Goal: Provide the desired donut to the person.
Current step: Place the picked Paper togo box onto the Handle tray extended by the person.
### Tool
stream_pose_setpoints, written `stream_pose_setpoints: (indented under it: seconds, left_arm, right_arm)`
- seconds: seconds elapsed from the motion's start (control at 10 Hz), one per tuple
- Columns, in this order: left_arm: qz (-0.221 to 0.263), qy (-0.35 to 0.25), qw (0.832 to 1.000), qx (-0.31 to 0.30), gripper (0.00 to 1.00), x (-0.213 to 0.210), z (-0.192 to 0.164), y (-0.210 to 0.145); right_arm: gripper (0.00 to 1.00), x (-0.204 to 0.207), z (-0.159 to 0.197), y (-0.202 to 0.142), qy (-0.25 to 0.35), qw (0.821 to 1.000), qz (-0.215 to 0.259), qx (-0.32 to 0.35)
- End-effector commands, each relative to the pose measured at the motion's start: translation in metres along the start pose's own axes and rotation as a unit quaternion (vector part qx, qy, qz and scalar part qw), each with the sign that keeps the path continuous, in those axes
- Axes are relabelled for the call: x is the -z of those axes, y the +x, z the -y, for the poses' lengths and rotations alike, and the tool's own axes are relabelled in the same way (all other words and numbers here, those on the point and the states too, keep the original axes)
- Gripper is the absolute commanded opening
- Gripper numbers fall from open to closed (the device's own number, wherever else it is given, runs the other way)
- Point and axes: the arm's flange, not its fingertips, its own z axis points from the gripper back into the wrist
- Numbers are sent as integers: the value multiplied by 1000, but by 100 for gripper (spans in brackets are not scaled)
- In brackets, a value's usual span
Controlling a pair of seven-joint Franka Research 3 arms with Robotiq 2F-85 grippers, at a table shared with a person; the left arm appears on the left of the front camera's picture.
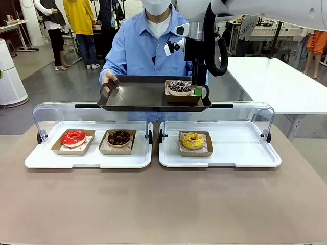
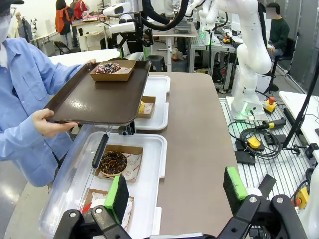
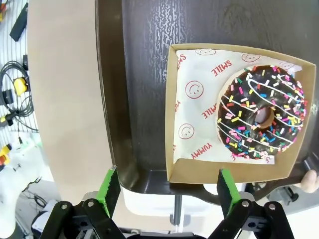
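The person (image 1: 138, 46) in a light blue shirt holds a dark tray (image 1: 133, 97) out over the far edge of the table. On its right end lies a chocolate donut with coloured sprinkles (image 1: 179, 87) in a cardboard box (image 3: 189, 124). My right gripper (image 1: 196, 92) hangs just beside that box. In the right wrist view the right gripper (image 3: 168, 188) is open, its green pads (image 3: 109, 186) apart at the box's near edge, and the donut (image 3: 261, 117) lies free. My left gripper (image 2: 175, 191) is open and empty off to the left of the left white tray.
Two white trays (image 1: 230, 158) with raised clear lids sit mid-table. They hold a red donut (image 1: 73, 138), a chocolate donut (image 1: 118, 138) and a yellow donut (image 1: 192, 140), each in a cardboard box. Bare brown tabletop (image 1: 163, 204) lies in front.
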Motion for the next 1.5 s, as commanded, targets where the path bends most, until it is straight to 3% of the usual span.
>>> stream_pose_setpoints:
  seconds: [0.0,0.3,0.9,1.2,1.3,1.4]
  left_arm:
    - [3,-1,1000,2,100,-1,2,1]
    - [3,-1,1000,2,100,-1,2,1]
    - [3,-1,1000,2,100,-1,2,1]
    - [3,-1,1000,2,100,-1,2,1]
    - [3,-1,1000,2,100,-1,2,1]
    - [3,-1,1000,2,100,-1,2,1]
  right_arm:
    - [100,-4,-10,-13,0,1000,11,-14]
    - [100,-9,-50,-72,-18,999,29,-24]
    - [100,-2,-80,-224,-26,984,173,47]
    - [100,-2,-90,-239,-36,981,184,49]
    - [100,-3,-82,-231,-48,985,156,56]
    - [100,-10,-85,-248,-23,983,171,65]
